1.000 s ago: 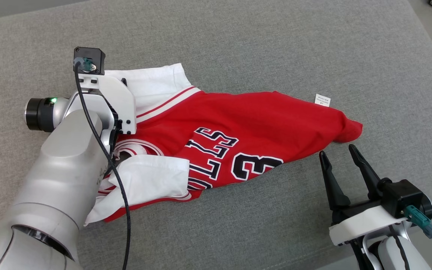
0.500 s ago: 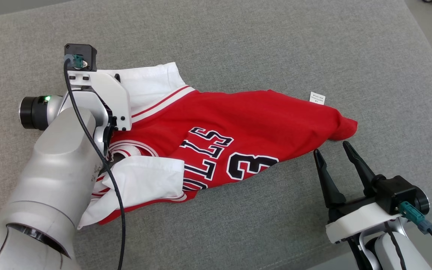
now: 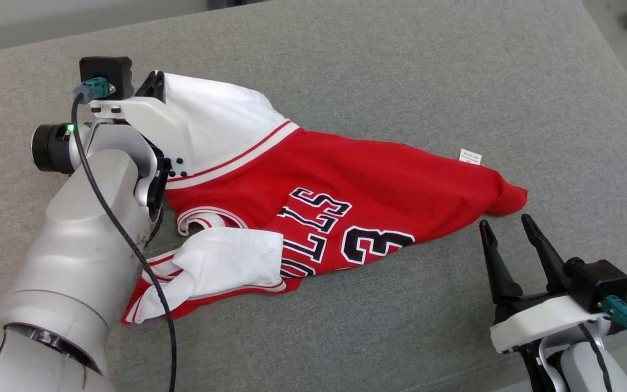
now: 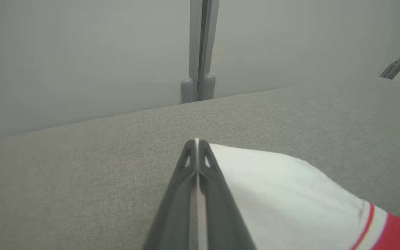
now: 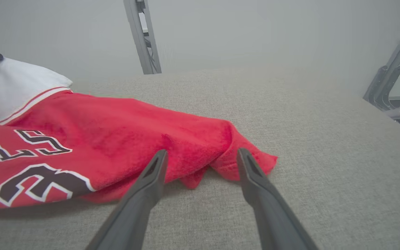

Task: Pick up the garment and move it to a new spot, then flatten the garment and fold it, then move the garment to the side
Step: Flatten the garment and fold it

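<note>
Pinching the smooth white sleeve [image 3: 215, 120] of the jersey [image 3: 357, 179] at ten o'clock, the left gripper [image 4: 197, 146] clamps tight; the right gripper [image 3: 504, 220] gapes empty beside the rumpled red hem [image 3: 504, 193], four o'clock.

The bench [image 3: 411, 65], covered in grey woven fabric, carries one red garment [image 3: 389, 179] with white sleeves and dark lettering, lying crumpled across its middle, with a small white label [image 3: 469, 157] at its far edge.

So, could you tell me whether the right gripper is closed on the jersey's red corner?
No, the right gripper is open: its jaws stand wide apart, with nothing of the red jersey pinched between them.
</note>
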You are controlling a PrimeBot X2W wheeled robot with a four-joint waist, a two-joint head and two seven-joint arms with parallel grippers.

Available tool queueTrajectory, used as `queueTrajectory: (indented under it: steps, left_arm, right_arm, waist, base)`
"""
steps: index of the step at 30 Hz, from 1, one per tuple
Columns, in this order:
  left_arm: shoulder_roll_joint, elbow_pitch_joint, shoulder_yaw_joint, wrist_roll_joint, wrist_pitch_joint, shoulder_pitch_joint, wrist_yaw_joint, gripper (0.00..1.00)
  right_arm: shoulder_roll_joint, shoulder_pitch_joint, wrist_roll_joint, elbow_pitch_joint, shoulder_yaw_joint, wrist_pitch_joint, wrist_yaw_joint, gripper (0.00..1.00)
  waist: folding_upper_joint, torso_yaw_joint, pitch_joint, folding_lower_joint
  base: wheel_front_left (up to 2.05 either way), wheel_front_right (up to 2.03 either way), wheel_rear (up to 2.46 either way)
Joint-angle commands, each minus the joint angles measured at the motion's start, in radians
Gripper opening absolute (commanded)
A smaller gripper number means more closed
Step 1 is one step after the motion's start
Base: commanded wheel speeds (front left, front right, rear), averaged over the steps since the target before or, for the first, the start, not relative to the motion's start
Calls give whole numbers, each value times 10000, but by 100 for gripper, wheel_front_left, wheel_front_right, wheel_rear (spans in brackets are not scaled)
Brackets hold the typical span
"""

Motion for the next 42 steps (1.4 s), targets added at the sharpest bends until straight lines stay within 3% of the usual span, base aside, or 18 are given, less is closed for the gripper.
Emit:
queueTrajectory:
  steps: [1,10,21,33,34,35,38,42]
  left_arm:
    - [102,-85,68,-110,-193,58,-155,0]
    - [425,-554,431,-367,-713,425,-642,0]
    - [666,-1158,399,-242,-807,588,-557,0]
    - [747,-1728,245,-216,-672,750,-437,0]
    - [754,-1793,236,-226,-652,774,-448,0]
    - [756,-1848,227,-237,-639,801,-447,0]
    - [782,-2016,217,-276,-627,910,-425,0]
    - [973,-2471,348,-230,-765,907,-439,0]
  right_arm:
    - [-41,20,312,149,-168,-39,2,100]
    - [23,-773,2611,1841,-859,-23,2,100]
    - [-504,-3306,5581,4427,-464,1121,4,100]
    - [-978,-4744,6333,6231,773,2620,4,100]
    - [-973,-4781,6411,6321,853,2650,4,88]
    - [-968,-4804,6451,6393,936,2668,4,59]
    - [-1031,-4905,6573,6476,1192,2497,4,0]
    - [-1287,-5101,6593,6201,1555,1694,4,0]
  waist:
    - [0,170,-186,0]
    - [0,426,-460,0]
    - [0,886,-246,0]
    - [0,1209,-152,0]
    - [0,1233,-154,0]
    - [0,1260,-159,0]
    - [0,1337,-178,0]
    - [0,1403,-278,0]
  base:
    - [0,0,0]
    - [0,0,0]
    - [0,0,0]
    - [0,0,0]
    - [0,0,0]
    - [0,0,0]
    - [0,0,0]
    - [0,0,0]
